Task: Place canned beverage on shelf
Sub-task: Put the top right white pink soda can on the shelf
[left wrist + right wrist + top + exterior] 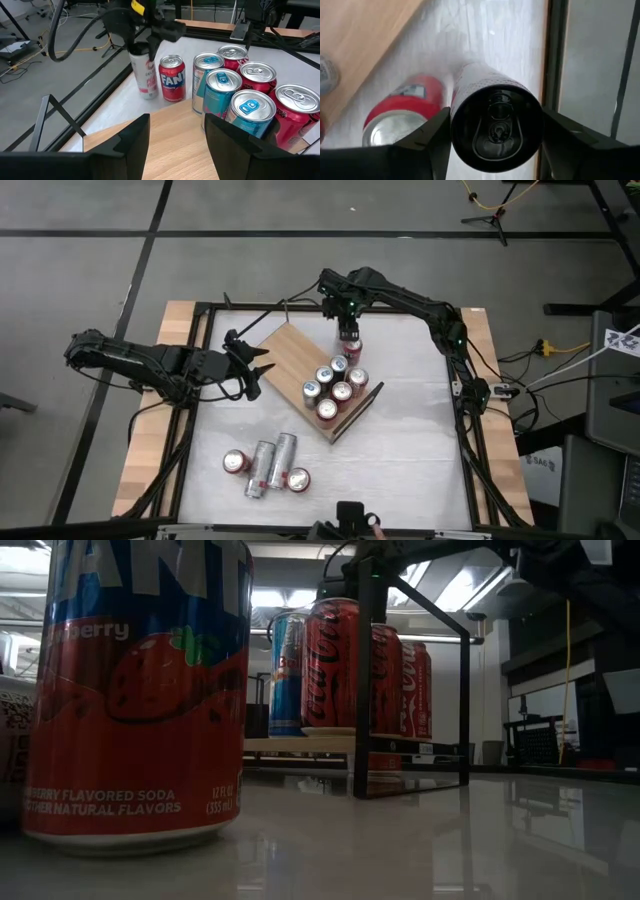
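The shelf (290, 355), a light wooden board with a black wire rail (365, 690), lies askew mid-table, with several cans (327, 385) standing on its right part. Just off its far corner a slim white-and-pink can (145, 75) stands beside a red Fanta can (172, 79) on the white tabletop. My right gripper (347, 330) is over the slim can, shut on it. My left gripper (250, 365) hovers open at the board's left corner, its fingers (135, 145) over bare wood with nothing between them. My right gripper pinches the slim can between its two fingers (427, 135), one on each side of the wall just below the top rim (495, 100). The fingers come from above, pointing down. The can stands about upright, its bottom (149, 96) at the tabletop beside the Fanta can.
Several more cans (265, 465) stand or lie near the table's front edge; one of them, a strawberry soda can (135, 690), fills the low view's left. The table's black frame (555, 60) runs close behind the held can. Bare wood (175, 130) shows on the board's left half.
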`<action>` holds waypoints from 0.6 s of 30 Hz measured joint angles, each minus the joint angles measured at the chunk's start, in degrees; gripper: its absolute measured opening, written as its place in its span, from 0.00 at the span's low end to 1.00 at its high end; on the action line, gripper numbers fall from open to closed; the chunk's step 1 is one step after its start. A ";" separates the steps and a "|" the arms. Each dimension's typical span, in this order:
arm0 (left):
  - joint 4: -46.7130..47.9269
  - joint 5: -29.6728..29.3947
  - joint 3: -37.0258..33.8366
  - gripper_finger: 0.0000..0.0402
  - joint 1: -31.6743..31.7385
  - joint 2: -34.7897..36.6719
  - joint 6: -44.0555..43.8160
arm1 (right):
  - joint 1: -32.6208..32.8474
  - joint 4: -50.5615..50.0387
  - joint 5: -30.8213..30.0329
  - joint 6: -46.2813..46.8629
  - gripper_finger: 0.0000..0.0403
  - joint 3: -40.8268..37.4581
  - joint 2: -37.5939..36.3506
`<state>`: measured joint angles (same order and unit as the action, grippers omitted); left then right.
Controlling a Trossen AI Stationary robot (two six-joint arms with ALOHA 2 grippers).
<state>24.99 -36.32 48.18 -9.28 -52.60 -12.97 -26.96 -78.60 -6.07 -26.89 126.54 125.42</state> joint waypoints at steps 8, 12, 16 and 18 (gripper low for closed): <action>-0.02 -0.02 0.00 0.45 0.00 0.00 0.00 | 0.08 -2.61 0.79 5.43 0.60 8.46 -0.56; -0.03 -0.02 0.00 0.45 -0.02 0.00 0.02 | 0.77 -2.70 2.88 7.19 0.60 8.33 -2.17; -0.02 -0.02 0.00 0.45 -0.02 0.00 0.02 | 2.22 -2.21 3.18 10.20 0.60 8.44 -3.29; -0.04 -0.02 0.00 0.45 -0.02 0.00 0.02 | 2.81 -2.00 3.11 11.38 0.60 8.46 -3.58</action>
<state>24.95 -36.34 48.18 -9.30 -52.60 -12.95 -24.15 -80.60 -2.96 -15.52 135.00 121.84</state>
